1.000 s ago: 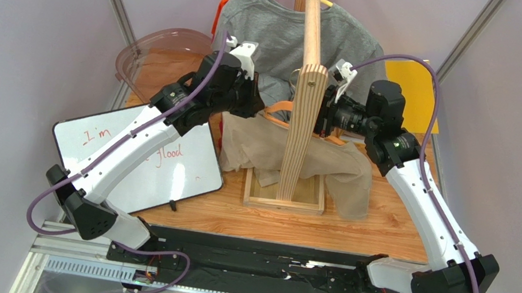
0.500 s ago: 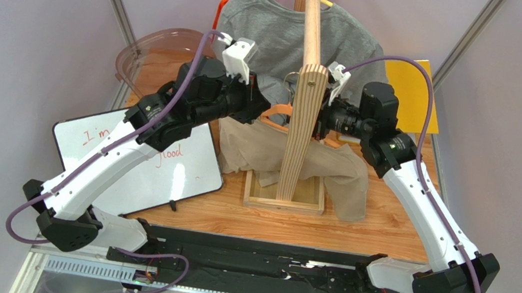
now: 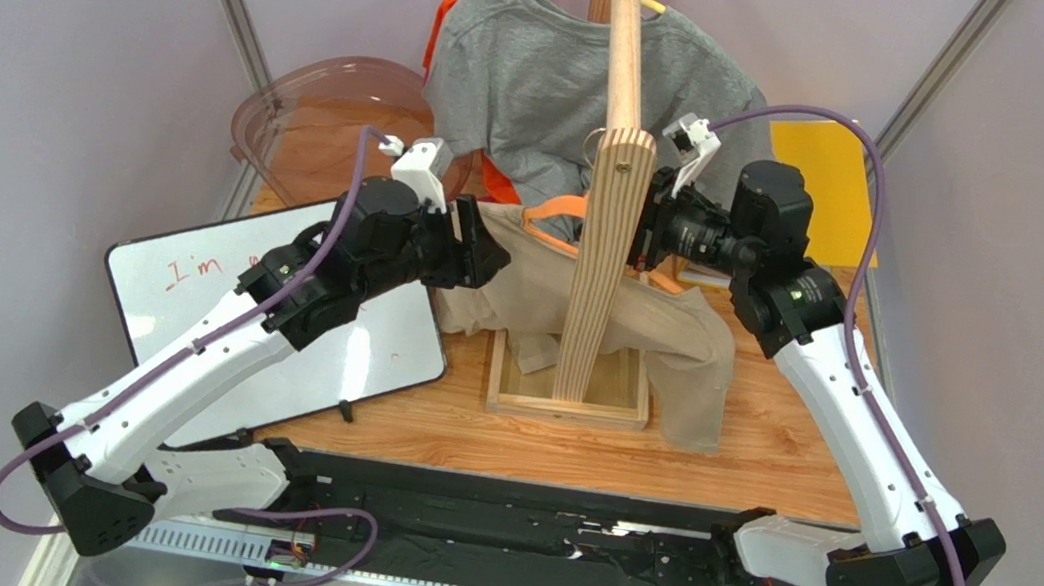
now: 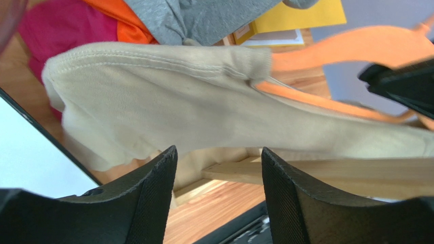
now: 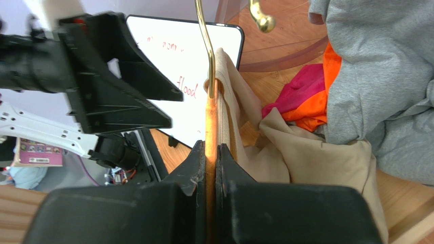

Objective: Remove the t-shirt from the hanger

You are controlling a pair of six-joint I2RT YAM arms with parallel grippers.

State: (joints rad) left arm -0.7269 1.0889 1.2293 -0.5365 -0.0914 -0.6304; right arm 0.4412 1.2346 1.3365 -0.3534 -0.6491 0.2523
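Observation:
The beige t-shirt [image 3: 542, 304] droops over the foot of the wooden stand, still draped on the orange hanger [image 3: 550, 221]. In the left wrist view one hanger arm [image 4: 326, 101] runs into the shirt's stitched edge [image 4: 153, 96]. My left gripper [image 3: 478, 250] is open just left of the shirt; its fingers [image 4: 219, 152] are empty, with the cloth just beyond their tips. My right gripper [image 3: 654, 227] is shut on the hanger [image 5: 211, 117] below its gold hook, with the shirt [image 5: 316, 162] bunched to the right.
A wooden post [image 3: 607, 244] on a square base [image 3: 515, 395] stands between the arms. Behind it a grey t-shirt [image 3: 557, 71] hangs on a yellow hanger. A whiteboard [image 3: 369, 349] lies left, a clear bin [image 3: 309, 114] back left, pink and orange cloth [image 4: 66, 30] and a yellow folder [image 3: 823, 182] behind.
My left gripper has opened, letting go of what it held, and drawn back left and toward the near edge. More of the hanger's left arm shows. The right gripper keeps its hold.

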